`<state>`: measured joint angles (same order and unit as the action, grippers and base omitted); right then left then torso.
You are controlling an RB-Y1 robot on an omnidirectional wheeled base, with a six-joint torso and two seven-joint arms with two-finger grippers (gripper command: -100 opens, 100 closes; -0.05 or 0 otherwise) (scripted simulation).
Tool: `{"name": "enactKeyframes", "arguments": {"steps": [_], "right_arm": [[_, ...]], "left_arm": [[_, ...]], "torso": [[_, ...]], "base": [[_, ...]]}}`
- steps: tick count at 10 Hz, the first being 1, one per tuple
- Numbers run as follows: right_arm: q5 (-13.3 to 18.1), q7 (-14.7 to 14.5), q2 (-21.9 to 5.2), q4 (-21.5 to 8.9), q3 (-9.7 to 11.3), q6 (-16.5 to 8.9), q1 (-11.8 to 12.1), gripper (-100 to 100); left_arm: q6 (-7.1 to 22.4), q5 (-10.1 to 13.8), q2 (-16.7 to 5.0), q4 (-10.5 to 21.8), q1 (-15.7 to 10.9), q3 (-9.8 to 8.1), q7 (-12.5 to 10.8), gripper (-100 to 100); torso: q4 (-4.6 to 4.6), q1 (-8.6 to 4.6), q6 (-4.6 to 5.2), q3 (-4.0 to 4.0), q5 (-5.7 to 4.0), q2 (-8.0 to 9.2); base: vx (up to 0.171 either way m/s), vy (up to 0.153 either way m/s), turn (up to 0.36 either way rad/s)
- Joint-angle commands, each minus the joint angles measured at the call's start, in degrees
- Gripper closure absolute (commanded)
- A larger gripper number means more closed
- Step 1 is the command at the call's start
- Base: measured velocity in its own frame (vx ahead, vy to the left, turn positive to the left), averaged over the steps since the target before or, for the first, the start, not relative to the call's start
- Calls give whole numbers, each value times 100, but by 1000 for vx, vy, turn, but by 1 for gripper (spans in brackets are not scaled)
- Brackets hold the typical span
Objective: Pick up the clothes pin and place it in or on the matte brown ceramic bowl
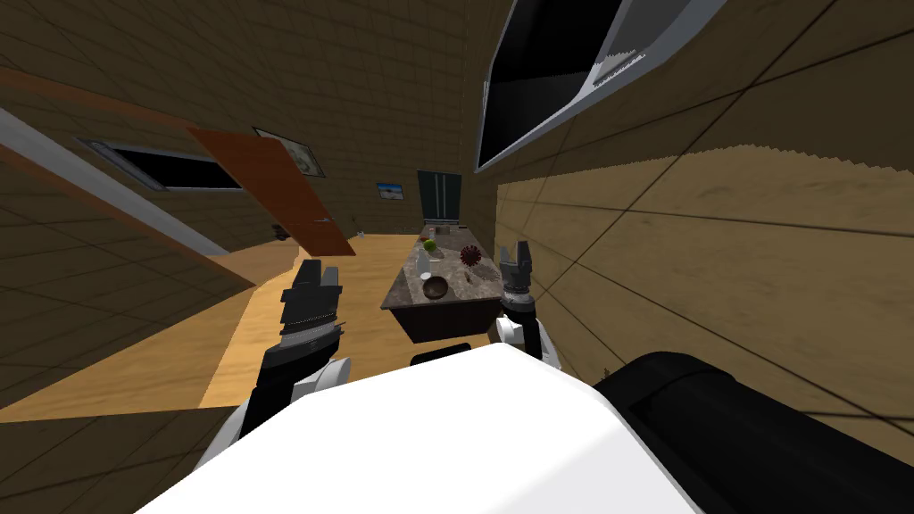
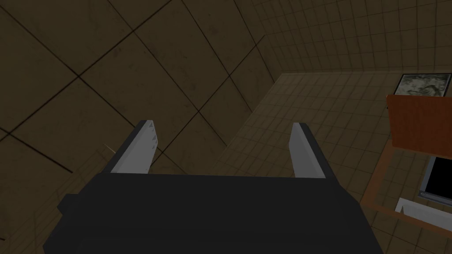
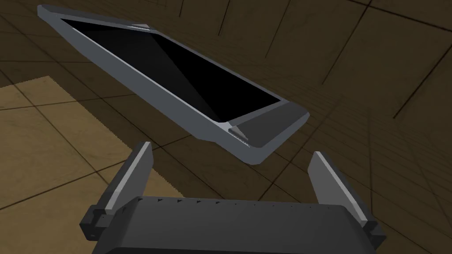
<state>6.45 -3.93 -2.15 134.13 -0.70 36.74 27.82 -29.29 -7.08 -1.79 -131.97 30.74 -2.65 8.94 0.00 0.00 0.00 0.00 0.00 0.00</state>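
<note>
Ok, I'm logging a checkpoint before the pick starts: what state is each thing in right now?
Left tool: open, empty.
Right tool: open, empty.
Brown bowl: upright on the table.
Orange door: swung open.

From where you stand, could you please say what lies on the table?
The table carries a brown bowl, a green ball, a spiky red ball; the rest is too small to name.
</note>
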Motion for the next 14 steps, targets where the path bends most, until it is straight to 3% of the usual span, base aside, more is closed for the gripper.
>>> {"name": "enactKeyframes", "arguments": {"steps": [1, 6, 14], "right_arm": [[-61, 20, -172, -9, 24, -24, 34, -100], [-427, 142, -969, -146, 211, -170, 218, -100], [-1065, 352, -2209, -462, 596, -391, 481, -100]], "left_arm": [[0, 0, 0, 0, 0, 0, 0, 0], [0, 0, 1, 0, -3, 1, 0, 0], [0, 0, 1, 0, -2, 1, 0, 0]], "torso": [[0, 0, 0, 0, 0, 0], [17, 15, -1, 45, 3, 78], [11, 21, -2, 28, 4, 48]], "base": [[-35, 2, 51], [-155, 20, 93], [-114, 38, 116]]}}
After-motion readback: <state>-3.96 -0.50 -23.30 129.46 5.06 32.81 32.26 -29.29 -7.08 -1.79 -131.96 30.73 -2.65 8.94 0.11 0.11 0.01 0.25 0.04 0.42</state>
